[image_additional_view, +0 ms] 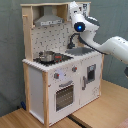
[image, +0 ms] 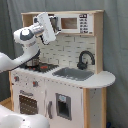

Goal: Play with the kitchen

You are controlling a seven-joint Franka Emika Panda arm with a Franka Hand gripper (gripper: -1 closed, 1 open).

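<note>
The kitchen (image: 70,95) is a child-size toy of white panels and pale wood, seen in both exterior views (image_additional_view: 50,97). It has a black faucet (image: 85,59), a grey sink (image: 74,73), a hob (image: 46,67) carrying a small metal pot (image_additional_view: 46,56), an oven door (image_additional_view: 64,95) and a hood (image_additional_view: 47,20). My gripper (image: 51,22) is raised in front of the upper shelf, beside the microwave panel (image: 75,23) and well above the hob. In the second exterior view the gripper (image_additional_view: 74,7) sits at the top edge of the toy, above the faucet (image_additional_view: 75,39).
A grey curtain (image: 117,45) hangs behind the toy. The toy stands on pale wooden tabletops (image_additional_view: 102,112). A white rounded part of the arm's body (image: 20,120) fills the first exterior view's lower left corner.
</note>
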